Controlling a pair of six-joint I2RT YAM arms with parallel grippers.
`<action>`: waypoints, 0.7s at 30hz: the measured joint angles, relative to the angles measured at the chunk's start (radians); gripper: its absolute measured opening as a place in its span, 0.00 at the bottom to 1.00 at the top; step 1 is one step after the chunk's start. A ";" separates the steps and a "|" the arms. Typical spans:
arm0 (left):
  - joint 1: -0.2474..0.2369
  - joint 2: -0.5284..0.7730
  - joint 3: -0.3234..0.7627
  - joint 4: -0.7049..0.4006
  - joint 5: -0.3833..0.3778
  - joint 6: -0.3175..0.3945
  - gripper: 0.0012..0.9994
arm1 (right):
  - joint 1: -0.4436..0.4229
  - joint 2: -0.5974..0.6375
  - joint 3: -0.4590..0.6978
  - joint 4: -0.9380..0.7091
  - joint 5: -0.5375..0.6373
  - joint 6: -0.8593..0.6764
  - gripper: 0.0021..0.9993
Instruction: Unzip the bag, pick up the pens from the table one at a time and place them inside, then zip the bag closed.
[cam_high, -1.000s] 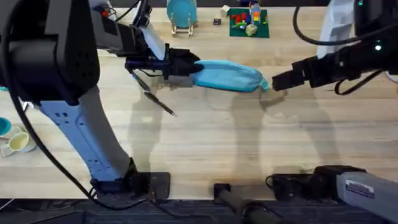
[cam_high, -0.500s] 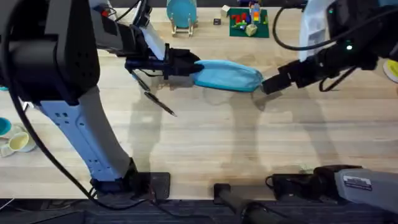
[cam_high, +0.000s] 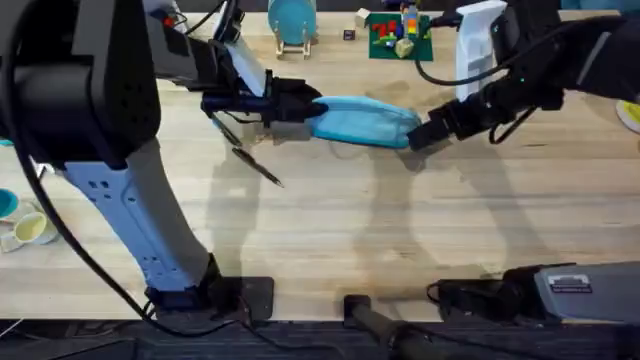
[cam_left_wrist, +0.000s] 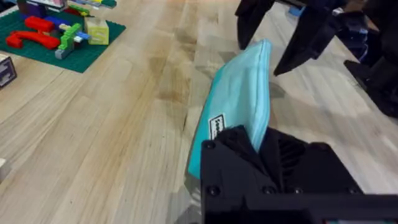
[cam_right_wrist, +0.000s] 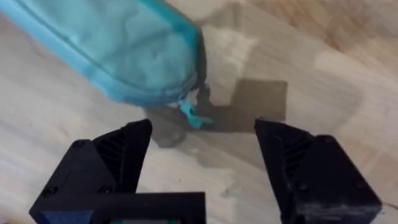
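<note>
Right wrist view: the right gripper (cam_right_wrist: 202, 155), jaws wide and empty, hovers just short of the bag's (cam_right_wrist: 118, 46) zipper tab (cam_right_wrist: 191, 114). The left gripper (cam_high: 290, 103) clamps the far end. Unzipping is in hand; next, pinch the tab.

No readable text anywhere. Small white tag with dark print on bag (cam_left_wrist: 217, 128), at end nearest left gripper (cam_left_wrist: 261, 146): characters too small to make out. White label with dark lines on grey arm link at near table (cam_high: 340, 230) edge, overhead view: illegible. No brands, numbers or signs legible on arms or other objects.
</note>
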 joint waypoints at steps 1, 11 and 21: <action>0.000 0.000 0.000 0.000 0.000 0.000 0.04 | 0.000 0.004 0.000 0.013 0.000 0.003 1.00; 0.000 0.000 0.000 0.000 0.000 0.000 0.04 | 0.000 0.007 0.001 0.069 0.002 0.014 1.00; 0.000 0.000 0.000 0.000 0.000 0.000 0.04 | 0.000 0.013 0.001 0.067 0.008 0.015 1.00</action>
